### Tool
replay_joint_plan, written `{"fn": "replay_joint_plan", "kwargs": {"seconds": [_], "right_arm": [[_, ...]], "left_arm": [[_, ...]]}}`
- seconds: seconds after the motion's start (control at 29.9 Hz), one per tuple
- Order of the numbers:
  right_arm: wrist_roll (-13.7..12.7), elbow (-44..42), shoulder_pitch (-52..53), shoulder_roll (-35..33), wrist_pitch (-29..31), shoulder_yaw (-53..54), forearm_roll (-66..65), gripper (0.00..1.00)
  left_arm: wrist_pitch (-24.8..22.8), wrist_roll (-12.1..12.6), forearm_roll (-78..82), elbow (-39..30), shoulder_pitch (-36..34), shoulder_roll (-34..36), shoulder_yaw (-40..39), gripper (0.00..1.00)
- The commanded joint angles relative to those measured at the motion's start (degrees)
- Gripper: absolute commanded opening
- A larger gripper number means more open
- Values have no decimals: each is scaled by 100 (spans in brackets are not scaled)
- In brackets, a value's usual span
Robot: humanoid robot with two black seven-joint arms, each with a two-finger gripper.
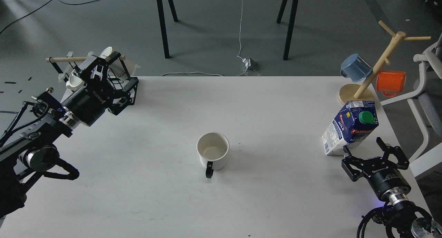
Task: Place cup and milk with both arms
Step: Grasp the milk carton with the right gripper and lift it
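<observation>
The cup (212, 151) is a white mug with a black handle (209, 169) pointing toward me. It stands upright near the middle of the white table (262, 103). The milk (349, 127), a blue and white carton with a green cap and a red "Pascual" label, stands at the right side of the table. My right gripper (363, 146) is open and empty, just in front of the carton's base, its fingers apart from it. My left gripper (121, 72) is open and empty at the back left, far from the cup.
A wooden mug tree (380, 63) at the back right holds a blue mug (355, 67) and an orange mug (391, 82). A black wire rack (133, 89) with cream mugs sits behind my left gripper. A white chair (426, 103) stands off the table's right edge.
</observation>
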Motion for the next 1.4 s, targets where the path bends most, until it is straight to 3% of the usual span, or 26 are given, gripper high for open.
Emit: {"fn": "replay_joint_plan", "kwargs": {"seconds": [0.0,0.87,1.37], "right_arm": [[0,0,40,99,0,-8,-1,100],[8,-307,409,389,0,10,-18,97],[0,-290,444,433,0,27,-27,77]], "left_arm": [[0,0,0,0,14,58,-9,94],[0,0,-9,44,409,94,-62,95],[0,0,-9,70,418,67,-62,96]]}}
